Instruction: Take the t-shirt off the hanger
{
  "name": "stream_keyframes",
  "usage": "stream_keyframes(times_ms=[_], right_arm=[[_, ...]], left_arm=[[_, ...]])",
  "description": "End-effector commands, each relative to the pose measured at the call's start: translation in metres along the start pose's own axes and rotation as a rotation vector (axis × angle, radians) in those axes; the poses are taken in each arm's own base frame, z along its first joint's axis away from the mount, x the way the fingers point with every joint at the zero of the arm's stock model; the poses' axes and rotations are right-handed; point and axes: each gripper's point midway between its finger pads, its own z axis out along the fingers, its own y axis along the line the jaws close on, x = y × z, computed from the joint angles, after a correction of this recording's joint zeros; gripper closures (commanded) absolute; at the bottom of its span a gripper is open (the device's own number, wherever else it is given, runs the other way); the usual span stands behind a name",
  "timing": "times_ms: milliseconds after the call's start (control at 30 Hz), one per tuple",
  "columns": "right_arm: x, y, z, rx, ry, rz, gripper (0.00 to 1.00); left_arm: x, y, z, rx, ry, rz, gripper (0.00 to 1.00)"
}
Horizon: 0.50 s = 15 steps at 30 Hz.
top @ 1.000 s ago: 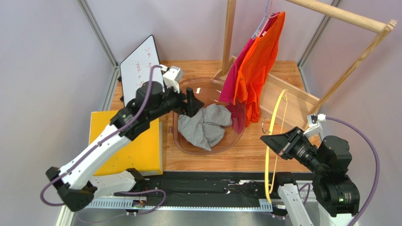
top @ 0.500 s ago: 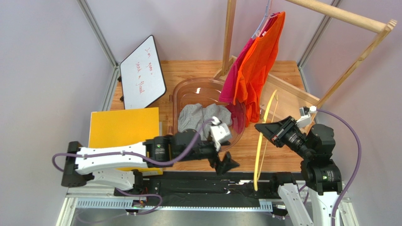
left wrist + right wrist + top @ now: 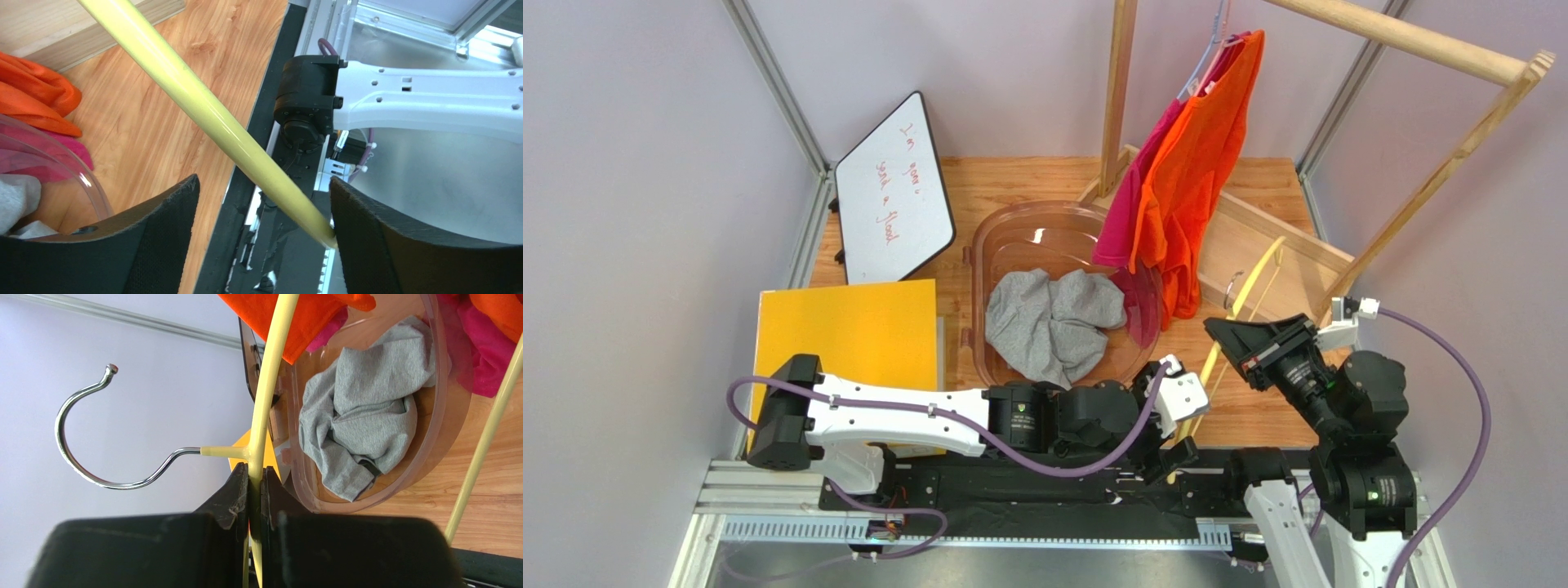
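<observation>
T-shirt point(image 3: 1053, 325), grey, lies crumpled in the tub point(image 3: 1011, 233), clear of the hanger point(image 3: 1249, 292). Removal looks done to me; only the hanger is left to park. On the bench point(image 3: 1014, 178), the rack point(image 3: 1120, 98) stands back right with an orange shirt point(image 3: 1198, 159) and a pink shirt point(image 3: 1133, 214) hanging on it, hems reaching the tub's right side. Hanger is bare and slants from near the rack's base down to the near edge of the bench. Right hand point(image 3: 251, 478) is pressed together on the hanger's top bar, just beside where the hook point(image 3: 92, 435) joins. Left hand point(image 3: 264, 190) is spread. The top bar passes between its pads, with the bar end at or against one pad point(image 3: 393, 245), not pinched. Risks:
- If left closes while right holds firm, the two arms load the bar against each other, so it bends or pops out of a grip.
- The bar's low end sits over the base rail, and a sweep could wedge it there.
- The hook is free and near the hanging shirts, so a swing toward the rack could snag the orange shirt and drag it off.
</observation>
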Motion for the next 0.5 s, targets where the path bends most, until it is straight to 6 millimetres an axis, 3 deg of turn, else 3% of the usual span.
stream_keyframes(times_ms=[0,167,200,300,333,467], right_arm=[[-0.010,0.029,-0.022,-0.080,-0.079,0.029,1.00],[-0.006,0.037,-0.023,-0.091,-0.041,-0.005,1.00],[-0.005,0.038,-0.022,-0.089,-0.026,-0.019,0.99],[0.006,0.026,-0.020,-0.053,0.046,-0.116,0.89],[0.008,0.022,-0.019,-0.039,0.062,-0.140,0.80],[0.024,0.000,-0.020,-0.005,0.162,-0.274,0.61]], left_arm=[[-0.014,0.000,0.009,-0.035,-0.047,-0.042,0.32],[-0.002,0.006,0.015,-0.073,-0.023,-0.076,0.82],[-0.003,0.012,0.013,-0.114,-0.017,-0.092,1.00],[-0.010,0.023,0.003,-0.177,-0.023,-0.109,1.00],[-0.013,0.026,0.000,-0.190,-0.028,-0.115,1.00],[-0.035,0.030,-0.010,-0.201,-0.062,-0.167,1.00]])
